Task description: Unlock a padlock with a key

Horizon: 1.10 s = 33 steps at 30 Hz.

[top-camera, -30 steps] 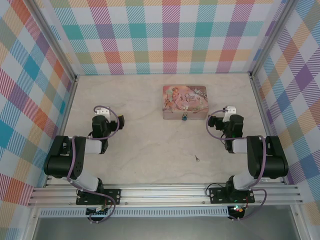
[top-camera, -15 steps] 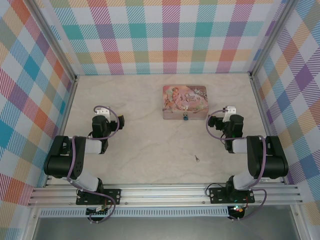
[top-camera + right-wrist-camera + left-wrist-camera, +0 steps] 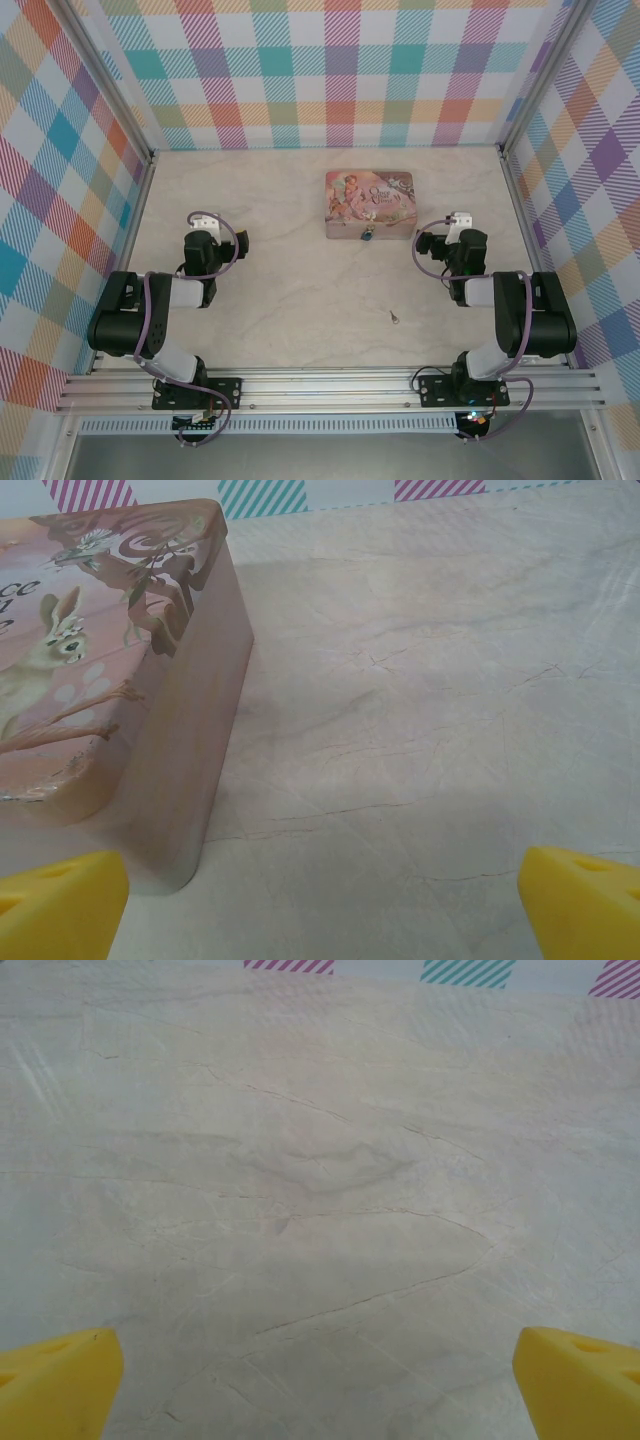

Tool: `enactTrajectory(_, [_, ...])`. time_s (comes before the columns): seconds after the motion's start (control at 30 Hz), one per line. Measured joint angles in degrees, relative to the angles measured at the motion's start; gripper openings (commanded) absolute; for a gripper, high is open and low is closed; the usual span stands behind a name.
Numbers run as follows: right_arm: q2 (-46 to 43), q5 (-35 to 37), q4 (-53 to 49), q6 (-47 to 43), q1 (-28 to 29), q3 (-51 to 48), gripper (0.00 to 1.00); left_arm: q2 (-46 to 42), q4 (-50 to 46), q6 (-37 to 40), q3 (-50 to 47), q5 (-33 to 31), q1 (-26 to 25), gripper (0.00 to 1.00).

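On the table (image 3: 280,300), the padlock (image 3: 368,235) sits at the 6 o'clock edge of the tin (image 3: 368,202), touching it. It is too small to tell whether it hangs from a clasp. The key (image 3: 395,319) lies flat well apart from it, at about 5 o'clock from the padlock and 7 o'clock from the right arm's wrist.

The left gripper (image 3: 320,1385) has its fingers spread wide over bare table and holds nothing. The right gripper (image 3: 320,905) is equally wide and empty, with the tin's corner just at its 10 o'clock.

The key is the likeliest trouble. It is thin and flat against a hard surface, so closing fingers may ride over it or skate it away rather than lift it. If it is pinched crooked, the blade will not line up with the keyhole. The padlock is small and probably loose at the tin's edge, so a push from the key could swing it or shove the light tin towards 12 o'clock. One gripper should probably steady it.

Plaid walls close the table in at 9, 12 and 3 o'clock. The tin stands right behind the padlock, which blocks any approach from 12 o'clock. Nothing lies between the right arm's fingers and the key.
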Motion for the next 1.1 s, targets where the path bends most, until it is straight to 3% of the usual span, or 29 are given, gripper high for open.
enactTrajectory(0.23, [-14.9, -0.2, -17.2, 1.6, 0.0, 4.5, 1.0, -17.5, -10.8, -1.7, 0.4, -2.3, -0.1, 1.0])
enactTrajectory(0.33, [-21.0, -1.1, -26.7, 4.8, 0.0, 9.7, 1.0, -24.1, -21.1, -5.1, 5.0, -3.0, -0.1, 1.0])
enactTrajectory(0.5, [-26.6, -6.0, -42.9, 11.5, 0.0, 17.4, 1.0, -25.8, -38.6, -14.4, 18.6, 0.9, -0.2, 1.0])
enactTrajectory(0.63, [-29.4, -12.5, -52.4, 17.0, 0.0, 18.8, 1.0, -25.8, -45.3, -21.7, 20.8, 6.2, -1.5, 1.0])
enactTrajectory(0.87, [-30.5, -17.2, -61.5, 20.5, 0.0, 18.3, 1.0, -25.7, -47.2, -32.0, 18.1, 12.0, -9.9, 1.0])
enactTrajectory(1.1, [-25.6, -18.3, -62.9, 20.7, 0.0, 18.3, 1.0, -21.0, -44.0, -37.4, 16.8, 12.5, -16.6, 1.0])
